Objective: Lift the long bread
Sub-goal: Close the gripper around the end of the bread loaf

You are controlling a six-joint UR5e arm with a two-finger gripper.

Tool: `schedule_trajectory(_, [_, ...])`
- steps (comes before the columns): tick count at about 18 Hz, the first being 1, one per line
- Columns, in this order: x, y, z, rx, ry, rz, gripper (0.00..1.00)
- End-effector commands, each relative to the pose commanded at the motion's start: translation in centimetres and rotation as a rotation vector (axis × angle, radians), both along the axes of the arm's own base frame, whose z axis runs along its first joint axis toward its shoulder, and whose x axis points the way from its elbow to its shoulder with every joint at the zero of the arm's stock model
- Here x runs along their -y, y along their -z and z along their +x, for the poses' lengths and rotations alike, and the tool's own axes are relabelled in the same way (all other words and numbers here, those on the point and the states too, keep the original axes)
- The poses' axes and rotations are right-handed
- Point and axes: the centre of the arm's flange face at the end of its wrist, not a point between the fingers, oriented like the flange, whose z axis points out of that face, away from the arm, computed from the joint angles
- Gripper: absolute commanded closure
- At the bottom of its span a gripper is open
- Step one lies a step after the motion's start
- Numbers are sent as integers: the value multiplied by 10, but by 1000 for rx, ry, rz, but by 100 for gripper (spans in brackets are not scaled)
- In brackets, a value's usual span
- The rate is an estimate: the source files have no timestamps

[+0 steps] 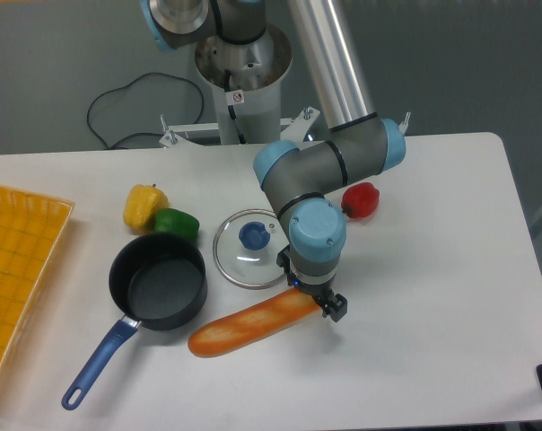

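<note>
A white table [432,269] fills the frame, a yellow basket [20,269] at its left edge. The grey and blue arm [329,162] reaches down from the top centre, wrist vertical, likely for a top-down grasp. A dark pan [159,287] and a glass lid [249,251] sit centre-left. The long bread [249,325] lies diagonally at lower centre. The gripper [314,301] is at its right end; whether it grips the bread, I cannot tell

White table [432,359] before a plain grey wall [56,54] — black cable [118,108] trailing behind.
</note>
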Motion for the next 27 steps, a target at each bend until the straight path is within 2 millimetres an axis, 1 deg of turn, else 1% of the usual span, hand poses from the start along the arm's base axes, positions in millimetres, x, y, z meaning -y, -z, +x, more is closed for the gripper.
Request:
schedule_trajectory(7, [-2,6,-3,-18,2,14,3])
schedule_trajectory(14, [-3,0,-3,-26,18,21,0])
schedule_trajectory(17, [-3,1,-1,-27,18,18,0])
schedule_trajectory(19, [-6,4,6,-31,29,2,0])
schedule_trajectory(22, [-7,7,9,-50,33,-30,0])
schedule_trajectory(27, [-8,7,10,-51,32,-31,0])
